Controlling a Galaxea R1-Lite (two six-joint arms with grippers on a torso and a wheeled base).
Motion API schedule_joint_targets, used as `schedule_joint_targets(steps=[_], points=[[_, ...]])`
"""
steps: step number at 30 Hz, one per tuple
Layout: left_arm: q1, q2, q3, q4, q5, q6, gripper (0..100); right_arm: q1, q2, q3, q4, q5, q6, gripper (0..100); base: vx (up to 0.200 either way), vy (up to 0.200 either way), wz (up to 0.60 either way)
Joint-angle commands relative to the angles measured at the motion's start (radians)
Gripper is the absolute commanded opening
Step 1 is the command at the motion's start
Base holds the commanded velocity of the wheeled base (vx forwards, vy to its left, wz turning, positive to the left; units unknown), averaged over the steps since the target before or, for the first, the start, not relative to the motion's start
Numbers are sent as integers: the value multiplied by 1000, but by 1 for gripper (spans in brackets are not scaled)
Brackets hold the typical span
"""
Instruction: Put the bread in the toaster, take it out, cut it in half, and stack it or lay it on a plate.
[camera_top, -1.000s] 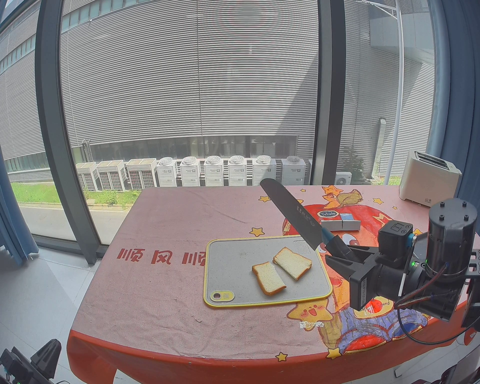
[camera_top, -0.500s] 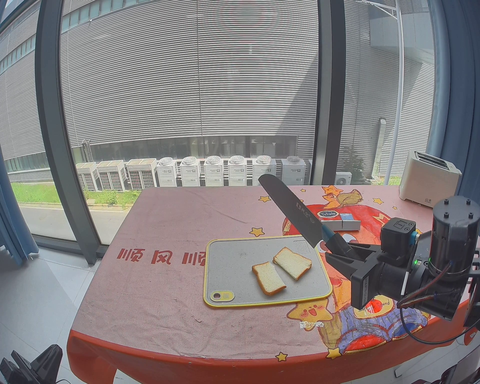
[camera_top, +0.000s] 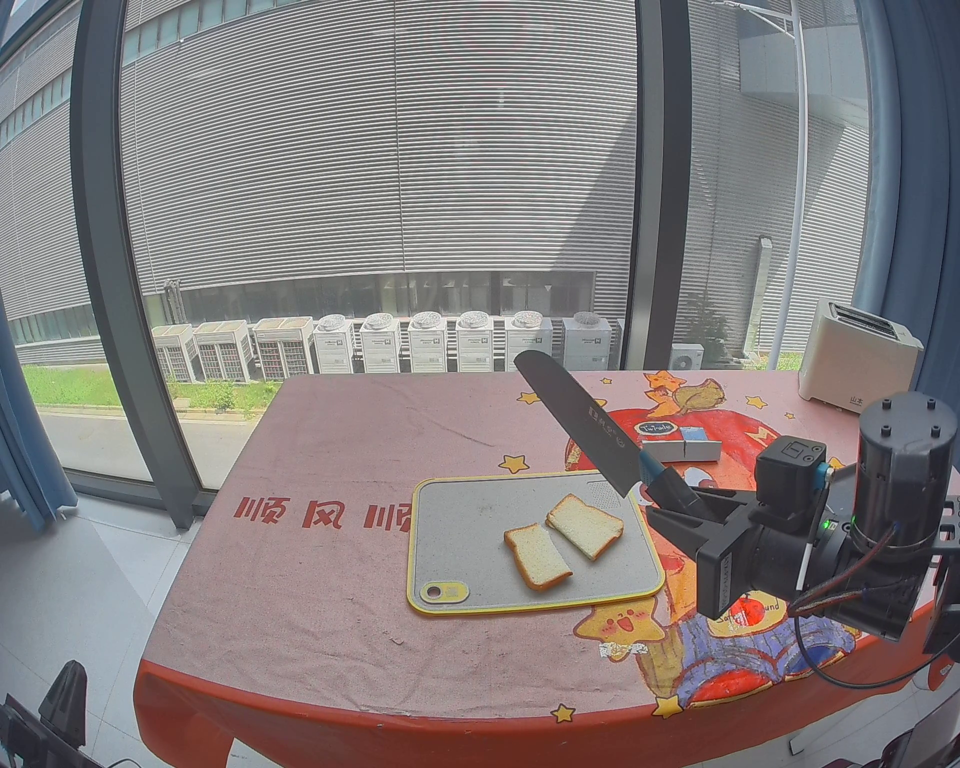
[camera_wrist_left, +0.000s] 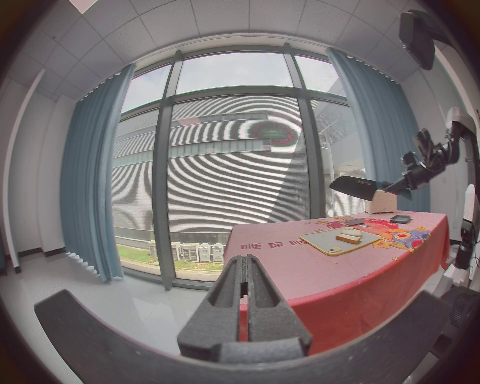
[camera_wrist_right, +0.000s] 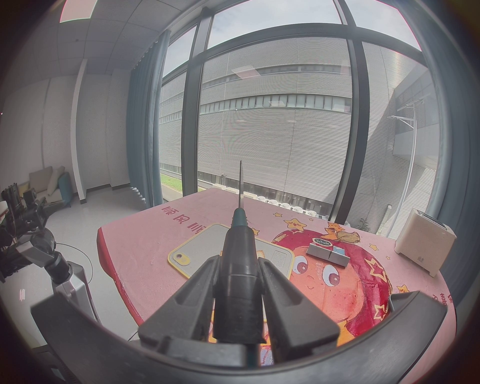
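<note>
The knife (camera_top: 583, 418) is gripped by the right gripper (camera_wrist_right: 240, 267), with bread (camera_top: 538, 556) lying on the cutting board to its left. The left gripper (camera_wrist_left: 244, 270) is closed on nothing.

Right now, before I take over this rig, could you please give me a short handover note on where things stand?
Right gripper: shut on the knife handle, blade raised above the right edge of the cutting board.
Left gripper: shut, empty, low, off the table to the robot's left.
Bread: near half and far half lie flat on the cutting board. Toaster at the table's far right corner.
Done: bread cut in two.
Left: put down the knife, move both halves to a plate.
</note>
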Motion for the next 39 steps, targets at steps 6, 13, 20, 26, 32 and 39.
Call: schedule_joint_targets(steps=[6, 13, 20, 26, 32, 39], points=[[0, -11, 18, 3, -41, 8, 0, 1, 62, -13, 0, -18, 2, 0, 0, 0, 0], [0, -11, 16, 4, -27, -5, 0, -1, 77, -18, 0, -15, 9, 0, 0, 0, 0], [0, -11, 16, 4, -27, -5, 0, -13, 94, 15, -66, -18, 82, 0, 0, 0, 0], [0, -11, 16, 4, -27, -5, 0, -22, 85, 48, -106, -98, 81, 0, 0, 0, 0], [0, -11, 16, 4, -25, -5, 0, -1, 39, 62, -105, -136, 84, 0, 0, 0, 0], [0, -11, 16, 4, -27, -7, 0, 8, 11, 70, -103, -138, 82, 0, 0, 0, 0]])
